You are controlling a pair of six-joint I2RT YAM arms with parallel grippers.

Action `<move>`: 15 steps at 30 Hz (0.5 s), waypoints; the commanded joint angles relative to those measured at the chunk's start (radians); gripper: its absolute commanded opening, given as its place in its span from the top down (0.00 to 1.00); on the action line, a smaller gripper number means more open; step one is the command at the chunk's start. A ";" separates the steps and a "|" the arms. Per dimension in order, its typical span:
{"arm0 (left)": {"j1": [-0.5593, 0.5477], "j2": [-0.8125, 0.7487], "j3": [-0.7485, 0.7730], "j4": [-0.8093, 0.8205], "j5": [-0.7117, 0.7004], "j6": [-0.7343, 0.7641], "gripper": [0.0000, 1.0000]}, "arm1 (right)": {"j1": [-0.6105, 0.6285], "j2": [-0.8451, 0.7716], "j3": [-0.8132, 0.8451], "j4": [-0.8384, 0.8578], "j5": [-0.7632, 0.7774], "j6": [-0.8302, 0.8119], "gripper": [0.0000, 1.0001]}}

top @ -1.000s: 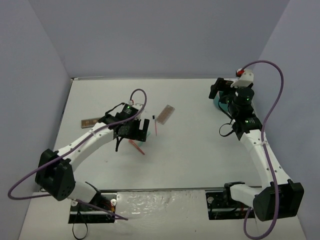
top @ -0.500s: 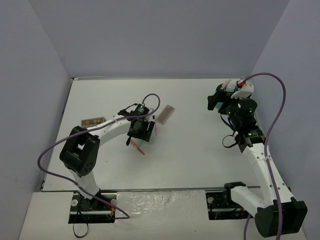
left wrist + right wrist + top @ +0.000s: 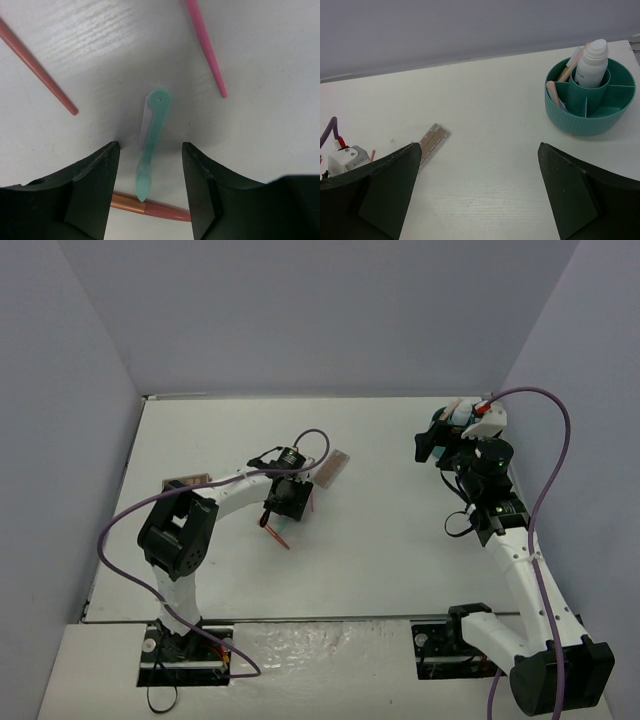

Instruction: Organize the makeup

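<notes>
In the left wrist view a mint applicator [image 3: 152, 137] lies on the table over a lilac one [image 3: 145, 117]. My left gripper [image 3: 150, 167] straddles the mint applicator's lower end, jaws partly closed, with a gap on each side. A pink stick [image 3: 206, 47], a salmon stick [image 3: 37, 67] and a copper-and-red stick [image 3: 155, 209] lie around it. From above, the left gripper [image 3: 285, 502] sits beside a brown-pink palette [image 3: 335, 466]; a second palette [image 3: 185, 482] lies left. My right gripper [image 3: 475, 200] stands open and empty, over bare table.
A teal compartmented tub [image 3: 590, 107] at the far right holds a white bottle [image 3: 592, 62] and some sticks. The palette [image 3: 432, 141] and the left arm's wrist [image 3: 345, 159] show in the right wrist view. Walls enclose the table on three sides.
My left gripper has moved right toward the palette and its jaws have narrowed around the mint applicator. The right arm shifted slightly a second ago, then held still.
</notes>
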 commanded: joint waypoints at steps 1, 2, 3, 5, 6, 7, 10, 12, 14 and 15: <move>-0.006 0.021 0.065 0.015 -0.015 0.026 0.53 | -0.006 -0.006 0.010 0.080 -0.013 0.005 0.00; -0.006 0.025 0.062 0.013 -0.015 0.020 0.54 | -0.006 -0.007 0.010 0.080 -0.013 0.005 0.00; -0.006 0.028 0.059 0.010 -0.016 0.013 0.56 | -0.006 -0.007 0.010 0.080 -0.013 0.005 0.00; -0.006 0.030 0.052 0.006 -0.015 0.006 0.60 | -0.006 -0.009 0.009 0.081 -0.012 0.005 0.00; -0.007 0.031 0.048 0.003 -0.020 0.005 0.62 | -0.007 -0.007 0.009 0.080 -0.012 0.005 0.00; -0.007 0.031 0.047 -0.003 -0.024 0.005 0.63 | -0.007 -0.006 0.008 0.080 -0.012 0.005 0.00; -0.020 0.026 0.044 -0.018 -0.057 0.006 0.66 | -0.007 -0.006 0.007 0.081 -0.014 0.006 0.00; -0.027 0.023 0.038 -0.019 -0.063 0.008 0.68 | -0.006 -0.007 0.007 0.081 -0.015 0.006 0.00; -0.033 0.025 0.034 -0.019 -0.067 0.010 0.70 | -0.006 -0.008 0.007 0.081 -0.016 0.007 0.00; -0.036 0.026 0.032 -0.019 -0.067 0.010 0.70 | -0.007 -0.007 0.007 0.080 -0.016 0.008 0.00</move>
